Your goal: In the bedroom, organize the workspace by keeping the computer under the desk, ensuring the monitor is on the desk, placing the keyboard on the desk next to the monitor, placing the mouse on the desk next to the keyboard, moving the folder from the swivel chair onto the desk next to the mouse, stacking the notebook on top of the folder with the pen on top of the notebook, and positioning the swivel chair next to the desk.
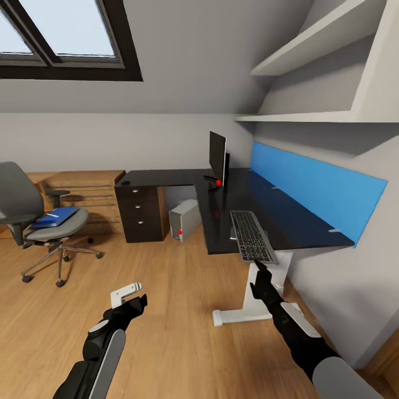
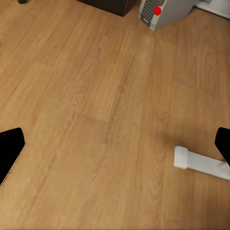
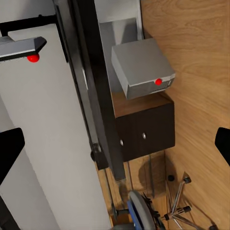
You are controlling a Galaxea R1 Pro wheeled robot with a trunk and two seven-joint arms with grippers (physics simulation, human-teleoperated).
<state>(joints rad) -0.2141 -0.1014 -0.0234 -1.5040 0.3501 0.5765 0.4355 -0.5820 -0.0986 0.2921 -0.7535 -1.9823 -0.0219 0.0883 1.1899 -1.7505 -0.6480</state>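
Head view showed the right gripper (image 1: 260, 271) reaching up (fingers apart) under the keyboard (image 1: 252, 236) overhanging the desk (image 1: 221, 244) edge.

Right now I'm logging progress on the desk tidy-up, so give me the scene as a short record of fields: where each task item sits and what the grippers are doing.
keyboard: on the desk, near end overhanging the front edge
monitor: upright on the desk, at the corner
computer: on the floor under the desk
folder: on the swivel chair seat, with something small and white on top
left gripper: open, over the floor, empty
right gripper: just below the keyboard's near end; open, going by the right wrist view
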